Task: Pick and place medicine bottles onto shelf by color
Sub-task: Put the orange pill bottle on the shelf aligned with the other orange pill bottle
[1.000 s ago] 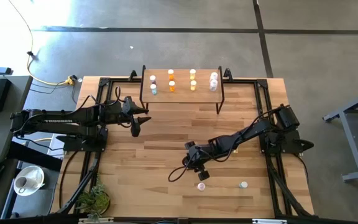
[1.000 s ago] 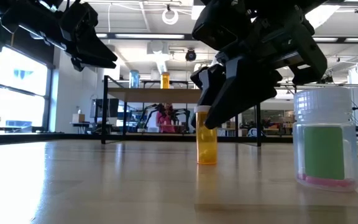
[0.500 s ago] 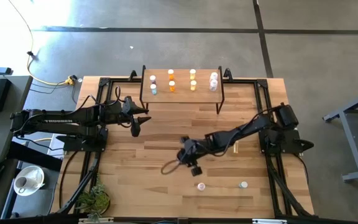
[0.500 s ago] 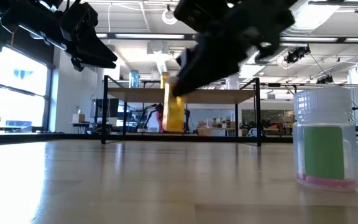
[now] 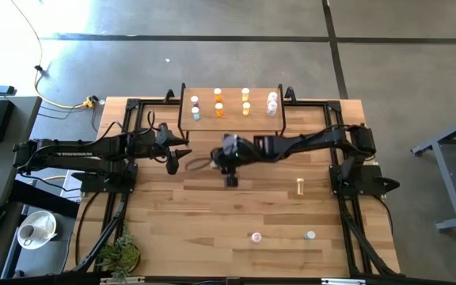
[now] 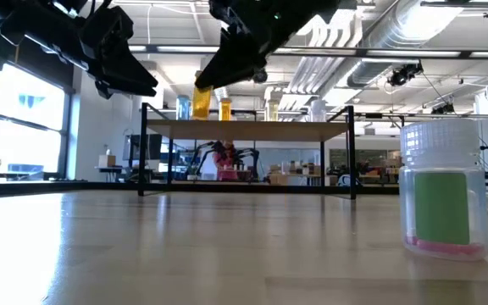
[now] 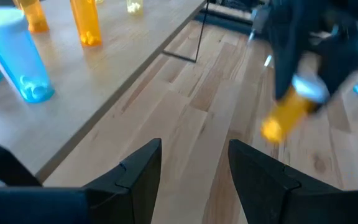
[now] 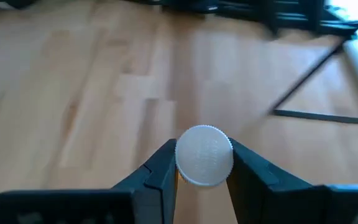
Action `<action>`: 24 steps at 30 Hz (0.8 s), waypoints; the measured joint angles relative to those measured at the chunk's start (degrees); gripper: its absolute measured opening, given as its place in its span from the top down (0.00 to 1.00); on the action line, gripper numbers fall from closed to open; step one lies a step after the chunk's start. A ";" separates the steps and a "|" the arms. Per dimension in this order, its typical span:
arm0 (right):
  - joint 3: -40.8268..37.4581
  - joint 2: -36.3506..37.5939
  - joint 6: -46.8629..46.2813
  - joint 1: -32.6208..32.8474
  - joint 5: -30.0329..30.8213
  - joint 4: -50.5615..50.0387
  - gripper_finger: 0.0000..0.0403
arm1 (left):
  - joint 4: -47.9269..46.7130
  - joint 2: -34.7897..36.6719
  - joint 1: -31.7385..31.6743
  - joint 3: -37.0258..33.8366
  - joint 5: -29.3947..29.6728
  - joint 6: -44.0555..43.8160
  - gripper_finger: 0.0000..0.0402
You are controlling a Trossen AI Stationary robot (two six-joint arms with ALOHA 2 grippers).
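Orange medicine bottle (image 6: pixel 201 102), white-capped, clamped between the closed fingers of the right gripper (image 5: pixel 229 161) and carried in the air above the middle of the wooden tabletop (image 5: pixel 212 214), just in front of the shelf (image 5: pixel 232 117); the right wrist view shows its ribbed cap (image 8: pixel 204 155) pinched from both sides. The left gripper (image 5: pixel 173 161) waits with its jaws apart and empty near the shelf's left leg, close beside the carried bottle. On the shelf top, bottles already stand in columns by colour: pale blue-grey (image 5: pixel 195 108) at the left, then orange (image 5: pixel 218 104), yellow (image 5: pixel 245 101) and pinkish-white (image 5: pixel 272 104) at the right. Judged from this, most of the sorting is done; the held bottle has yet to be set in the orange column, and three bottles remain on the tabletop: a yellow one lying or standing near the right arm's base (image 5: pixel 299 187), and two upright near the front edge (image 5: pixel 256 237) (image 5: pixel 310 235), one of which looms large in the low view with a green label (image 6: pixel 442 200). The surface is light plank-patterned wood in a black frame; beyond it lies a bright workshop with windows, ceiling ducting and further benches, and a potted plant (image 5: pixel 119 255) sits at the table's front left corner.
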State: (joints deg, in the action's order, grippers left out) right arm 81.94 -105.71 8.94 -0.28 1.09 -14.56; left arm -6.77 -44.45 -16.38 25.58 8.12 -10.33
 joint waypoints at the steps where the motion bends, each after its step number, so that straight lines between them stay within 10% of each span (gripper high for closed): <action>1: 1.18 0.00 0.43 -0.94 0.02 -1.12 0.76 | -0.53 0.00 -0.01 0.00 0.00 0.00 0.57; 24: 16.74 0.02 -1.58 -18.20 -0.20 -11.20 0.76 | -2.49 -0.02 -0.02 -0.02 -0.02 -0.02 0.57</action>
State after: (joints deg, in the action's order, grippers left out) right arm 98.68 -105.69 7.36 -18.48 0.89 -25.75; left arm -9.26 -44.47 -16.40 25.56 8.10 -10.35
